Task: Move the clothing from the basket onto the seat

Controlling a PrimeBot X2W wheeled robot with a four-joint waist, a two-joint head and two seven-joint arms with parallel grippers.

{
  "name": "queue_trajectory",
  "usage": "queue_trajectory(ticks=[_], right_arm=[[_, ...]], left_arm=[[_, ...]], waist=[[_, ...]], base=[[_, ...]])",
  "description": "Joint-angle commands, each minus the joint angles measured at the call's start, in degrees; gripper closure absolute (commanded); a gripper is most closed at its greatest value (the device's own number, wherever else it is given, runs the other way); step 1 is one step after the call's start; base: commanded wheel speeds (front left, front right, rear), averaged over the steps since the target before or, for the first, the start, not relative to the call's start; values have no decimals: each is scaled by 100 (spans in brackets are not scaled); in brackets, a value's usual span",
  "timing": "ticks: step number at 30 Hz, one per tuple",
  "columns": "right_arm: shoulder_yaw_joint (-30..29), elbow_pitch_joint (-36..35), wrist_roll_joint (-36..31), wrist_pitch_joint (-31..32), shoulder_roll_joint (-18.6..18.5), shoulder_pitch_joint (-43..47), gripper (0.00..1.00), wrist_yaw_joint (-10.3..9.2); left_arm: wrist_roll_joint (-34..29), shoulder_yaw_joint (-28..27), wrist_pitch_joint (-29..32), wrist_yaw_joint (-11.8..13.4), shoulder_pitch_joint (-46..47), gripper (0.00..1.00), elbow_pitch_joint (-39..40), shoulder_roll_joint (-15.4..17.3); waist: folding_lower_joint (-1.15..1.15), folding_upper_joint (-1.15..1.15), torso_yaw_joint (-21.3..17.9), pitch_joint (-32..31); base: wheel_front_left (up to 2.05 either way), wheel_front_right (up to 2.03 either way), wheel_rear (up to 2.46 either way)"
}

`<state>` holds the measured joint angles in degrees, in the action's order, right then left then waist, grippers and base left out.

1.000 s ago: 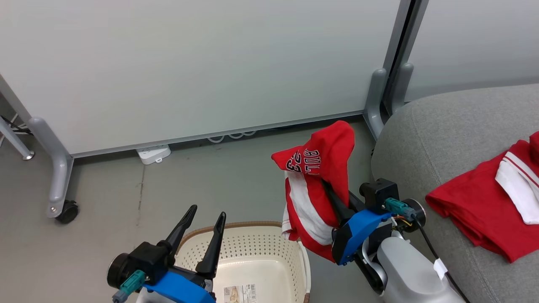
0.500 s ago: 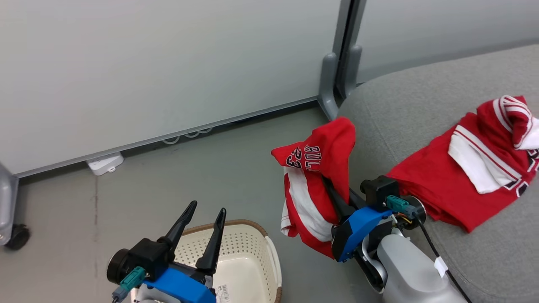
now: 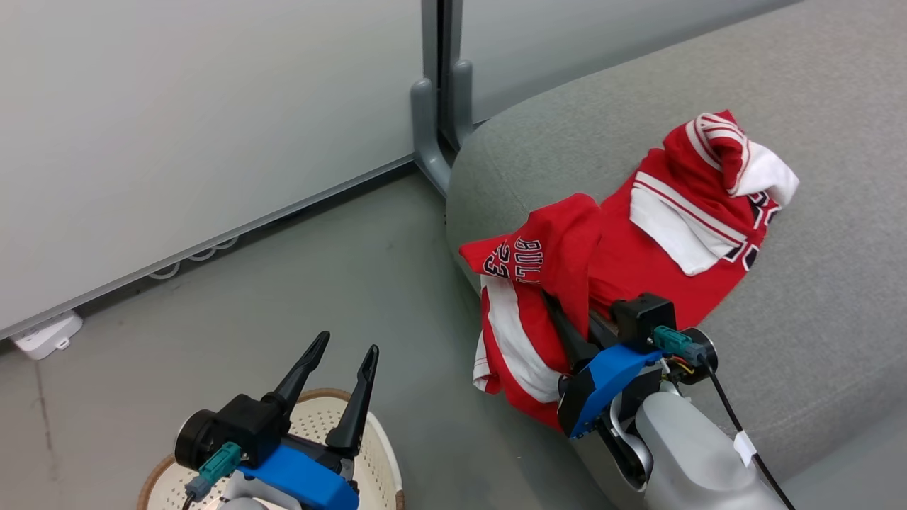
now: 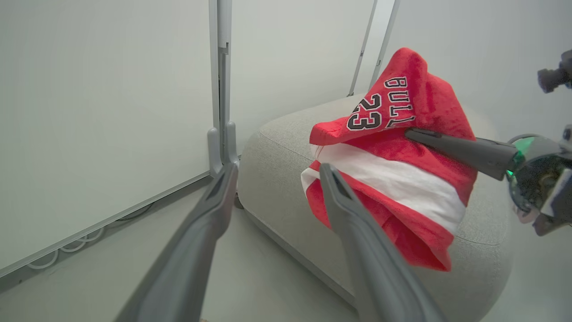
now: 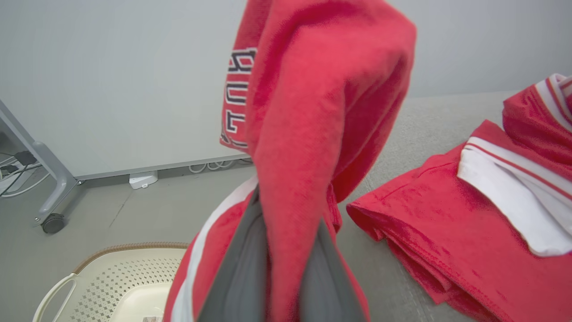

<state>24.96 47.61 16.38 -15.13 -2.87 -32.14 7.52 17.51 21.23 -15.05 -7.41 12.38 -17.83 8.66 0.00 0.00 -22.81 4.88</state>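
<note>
My right gripper [image 3: 560, 326] is shut on a piece of red clothing [image 3: 538, 283] with a white stripe and black-and-white lettering. The fabric drapes over the fingers [image 5: 243, 273] and hides their tips. It hangs at the rounded left end of the grey seat [image 3: 815, 297]. A second red-and-white garment [image 3: 680, 234] lies on the seat just behind it. My left gripper [image 3: 347, 345] stands open and empty above the cream basket [image 3: 379, 453] at the lower left. The left wrist view shows the held clothing [image 4: 402, 147] beyond my open left gripper [image 4: 275, 176].
White partition panels on grey posts [image 3: 432, 106] stand behind the seat's end. A white power strip [image 3: 46, 333] lies on the grey floor by the panel. A castor foot [image 5: 52, 222] stands at the far left. The basket [image 5: 111, 273] shows its perforated wall below.
The head camera has turned right: the basket has slid to the lower left of the picture and more of the seat shows. The held clothing now overlaps the seat's end. Both grippers keep their states.
</note>
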Motion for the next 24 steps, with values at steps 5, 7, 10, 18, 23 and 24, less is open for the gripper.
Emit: queue_trajectory(ticks=[5, 7, 10, 18, 23, 24], right_arm=[[-20, -56, 57, -1, -1, 81, 100, -6], [-21, -71, 57, -1, 0, 103, 100, -5], [-33, -83, 61, -1, 0, 109, 100, -6], [-116, -76, 42, -1, 0, 138, 100, -5], [-447, 66, -4, -2, 0, -160, 100, -6], [-587, 106, -13, -1, -3, -261, 100, -6]], left_arm=[[2, 45, -19, -10, 81, 0, -9, 79], [2, 55, -19, -10, 81, 0, -15, 84], [9, 81, -19, -10, 92, 0, -25, 97], [33, 141, -19, -10, 122, 0, -42, 106], [11, 168, -19, -10, 142, 0, -17, 110], [0, 175, -19, -10, 160, 0, -6, 126]], waist=[[0, 0, -428, 63], [0, 0, -503, 69], [0, 0, -583, 82], [0, 0, -594, 102], [0, 0, -467, 176], [0, 0, -433, 208]], base=[[0, 0, 0], [0, 0, 0], [0, 0, 0], [0, 0, 0], [0, 0, 0], [0, 0, 0]])
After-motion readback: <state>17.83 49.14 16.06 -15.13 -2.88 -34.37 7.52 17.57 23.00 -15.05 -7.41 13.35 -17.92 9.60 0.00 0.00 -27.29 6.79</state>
